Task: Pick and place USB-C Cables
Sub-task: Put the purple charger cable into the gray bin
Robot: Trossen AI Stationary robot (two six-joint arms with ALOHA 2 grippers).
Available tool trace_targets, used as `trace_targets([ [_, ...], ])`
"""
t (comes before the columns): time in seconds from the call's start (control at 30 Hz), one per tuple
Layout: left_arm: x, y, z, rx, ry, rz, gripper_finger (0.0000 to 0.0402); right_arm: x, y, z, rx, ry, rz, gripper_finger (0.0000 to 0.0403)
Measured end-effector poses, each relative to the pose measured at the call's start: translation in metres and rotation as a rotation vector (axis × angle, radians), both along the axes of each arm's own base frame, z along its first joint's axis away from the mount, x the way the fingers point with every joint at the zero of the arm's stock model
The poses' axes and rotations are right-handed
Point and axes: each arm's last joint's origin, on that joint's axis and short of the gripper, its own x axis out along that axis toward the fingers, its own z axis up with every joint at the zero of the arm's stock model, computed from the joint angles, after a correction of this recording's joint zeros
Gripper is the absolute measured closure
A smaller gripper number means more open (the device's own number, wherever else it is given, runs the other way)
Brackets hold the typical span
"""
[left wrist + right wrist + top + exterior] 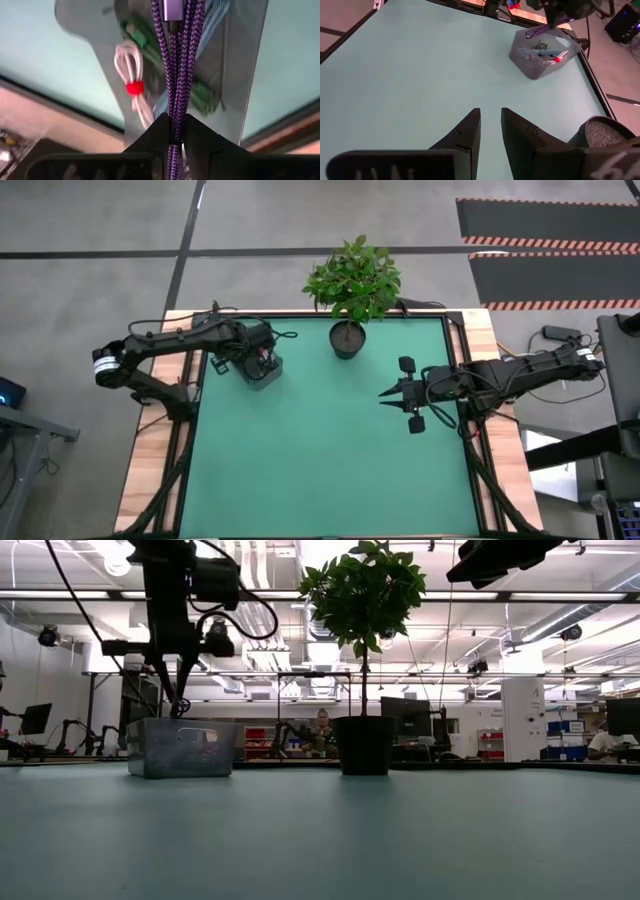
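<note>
A grey plastic basket (268, 372) stands at the table's far left; it also shows in the low view (180, 747). In it lie a white cable with a red tie (131, 75), a green cable (142, 37) and a teal cable (212, 22). My left gripper (175, 122) hangs just above the basket (178, 705), pointing down, shut on the purple braided cable (175, 65). My right gripper (490, 117) is open and empty, above the table's right half (385, 393). My left gripper pinches the purple cable's bundled strands (175, 112) between its two fingers, from above, pointing down. The strands run crosswise to the fingers and stick out to the sides. The cable's connector end (172, 10) is held up above the basket.
A potted plant (347, 338) stands at the middle of the table's far edge, right of the basket; its pot shows in the low view (364, 745). The green mat (320, 460) is bare in the middle and near side.
</note>
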Motion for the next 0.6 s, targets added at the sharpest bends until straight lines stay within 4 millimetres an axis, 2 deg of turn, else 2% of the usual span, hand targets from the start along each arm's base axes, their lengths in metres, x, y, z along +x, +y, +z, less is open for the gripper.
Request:
trace_targets([
  [0.2, -0.004, 0.005, -0.01, -0.09, -0.035, 0.021, 0.0376, 0.0, 0.0, 0.001, 0.002, -0.007, 0.0, 0.0335],
  [0.33, -0.008, 0.013, -0.01, -0.171, -0.085, 0.05, 0.0376, 0.002, 0.0, 0.0, 0.002, -0.009, 0.0, 0.0335],
  [0.6, -0.016, 0.033, -0.004, -0.187, -0.147, 0.083, 0.0376, 0.009, 0.002, -0.003, -0.017, -0.009, 0.01, 0.0335],
])
